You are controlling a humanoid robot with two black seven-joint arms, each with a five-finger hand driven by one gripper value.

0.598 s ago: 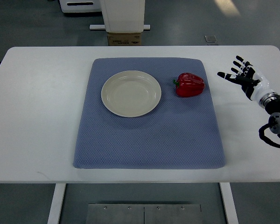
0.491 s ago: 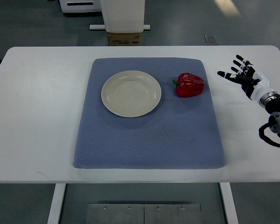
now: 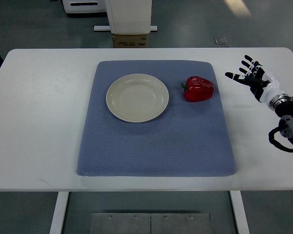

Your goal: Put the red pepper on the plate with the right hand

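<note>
A red pepper with a green stem lies on the blue mat, just right of a cream plate that holds nothing. My right hand hovers over the white table to the right of the mat, a short way from the pepper. Its fingers are spread and hold nothing. The left arm does not show.
The white table carries the mat. Beyond its far edge stand a white pedestal base and a cardboard box on the grey floor. A dark cable loop hangs by my right wrist.
My right hand has shifted slightly up and left, a little closer to the pepper. Pepper and plate have not moved.
</note>
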